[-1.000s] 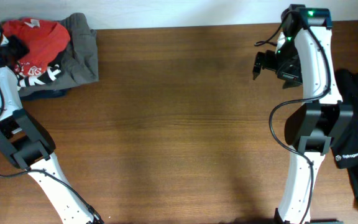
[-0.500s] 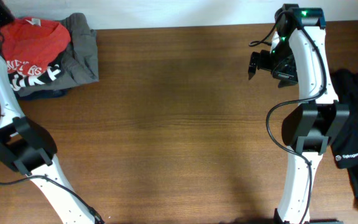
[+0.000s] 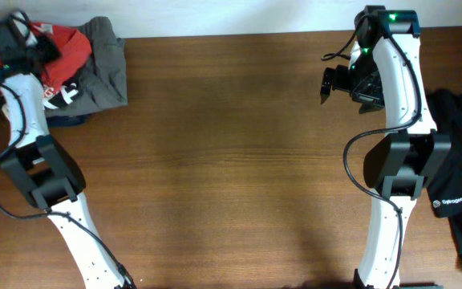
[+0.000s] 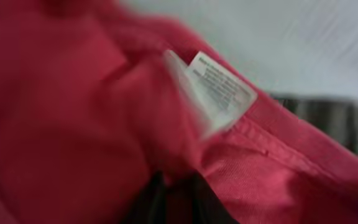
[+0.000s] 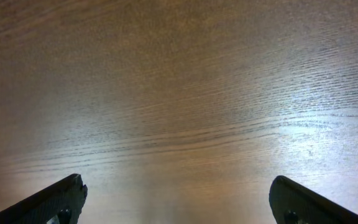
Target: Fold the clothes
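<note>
The red-orange shirt lies bunched on a pile at the table's far left corner, and part of it with white lettering reaches the left edge. My left gripper sits at the shirt's top left. In the left wrist view the red fabric fills the frame with its white neck label showing, and the dark fingers are closed with red cloth between them. My right gripper is open and empty above bare wood at the far right, and its fingers are wide apart in the right wrist view.
A grey garment lies under and beside the red shirt, with something dark blue beneath it. A black garment with a small white logo lies along the right edge. The wooden table spans the middle.
My left gripper swung up to the far corner and back right onto the shirt. The red fabric is now drawn out toward the left edge. The right arm barely shifted left.
</note>
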Tool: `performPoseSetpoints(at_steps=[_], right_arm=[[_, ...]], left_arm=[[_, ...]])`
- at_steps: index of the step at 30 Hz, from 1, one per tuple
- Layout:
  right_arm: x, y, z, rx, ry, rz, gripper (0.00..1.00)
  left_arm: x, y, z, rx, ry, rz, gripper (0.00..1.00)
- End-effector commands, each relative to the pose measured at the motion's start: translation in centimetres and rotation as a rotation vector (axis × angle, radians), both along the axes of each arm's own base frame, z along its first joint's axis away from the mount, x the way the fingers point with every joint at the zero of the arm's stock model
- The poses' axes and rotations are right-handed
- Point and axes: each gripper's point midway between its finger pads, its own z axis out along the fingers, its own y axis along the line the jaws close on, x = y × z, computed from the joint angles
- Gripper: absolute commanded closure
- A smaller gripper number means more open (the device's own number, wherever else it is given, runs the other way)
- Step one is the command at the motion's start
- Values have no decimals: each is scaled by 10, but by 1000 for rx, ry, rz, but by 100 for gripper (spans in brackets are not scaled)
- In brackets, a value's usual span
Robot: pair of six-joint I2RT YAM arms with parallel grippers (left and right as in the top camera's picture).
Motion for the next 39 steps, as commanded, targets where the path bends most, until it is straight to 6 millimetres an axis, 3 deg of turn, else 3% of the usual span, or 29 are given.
performPoseSetpoints(at_steps=[1,2,5,6,8,9,10,12,15,19,23,25,27,30,32,35,36,37,38,39], right_arm=[[-2,3,4,5,-2,1,1],[-2,3,4,5,-3,1,1],[-1,3,4,5,-3,1,1],[-1,3,4,5,-3,1,1],[-1,3,4,5,-3,1,1],[-2,3,4,5,-2,1,1],[-1,3,4,5,-3,1,1],[-2,3,4,5,-3,1,1],[-2,3,4,5,-2,1,1],[-2,3,4,5,-2,1,1],[-2,4,4,5,-2,2,1],[-2,4,4,5,-2,2,1],[-2,4,4,5,-2,2,1],[-2,4,4,6,-2,2,1],[-2,4,4,10,-2,1,2],[-2,5,4,12,-3,0,1],[-2,5,4,12,-3,0,1],[-2,5,4,11,-1,-15,2],[-2,5,4,11,1,-28,2],[-2,4,4,10,2,-37,1]], left_arm=[[-1,-7,-9,-26,7,-48,79],[1,-7,-2,-22,-11,-53,79],[10,-8,50,8,-117,-75,79],[12,-7,89,39,-188,-79,79],[12,-8,132,74,-265,-81,79],[11,-8,143,84,-286,-81,79],[10,-7,175,117,-352,-77,79],[10,1,189,156,-389,-39,79],[8,19,180,250,-343,29,79],[8,38,152,331,-274,57,79],[6,62,104,325,-201,78,77],[2,77,66,306,-149,92,74],[-1,86,39,290,-107,100,64],[-8,93,2,262,-40,105,59],[-10,93,-8,252,-20,105,54],[-10,92,-5,251,-25,101,37],[-9,91,4,254,-37,98,24],[-6,85,24,249,-72,72,6],[-4,80,37,244,-98,50,1],[-1,70,64,238,-153,7,1]])
